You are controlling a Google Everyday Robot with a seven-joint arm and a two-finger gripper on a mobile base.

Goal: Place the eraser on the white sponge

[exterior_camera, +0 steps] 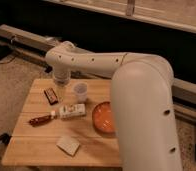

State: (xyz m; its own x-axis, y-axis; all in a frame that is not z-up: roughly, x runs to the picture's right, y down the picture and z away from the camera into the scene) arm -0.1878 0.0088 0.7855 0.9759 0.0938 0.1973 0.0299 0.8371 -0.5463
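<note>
The eraser (51, 95), a small dark block with reddish markings, lies on the wooden table (26, 145) near its far left edge. My gripper (61, 93) hangs down from the wrist just to the right of the eraser, well above the table. The white sponge (68, 145), a flat off-white pad, lies near the table's front edge, well in front of the gripper. The big white arm (141, 100) reaches in from the right foreground and hides the table's right side.
A small pale cup (81, 91) stands right of the gripper. A white labelled bottle (72, 111) lies on its side in the middle, with a red-brown handled tool (41, 120) to its left. An orange bowl (105, 117) sits to the right. A dark rail runs behind the table.
</note>
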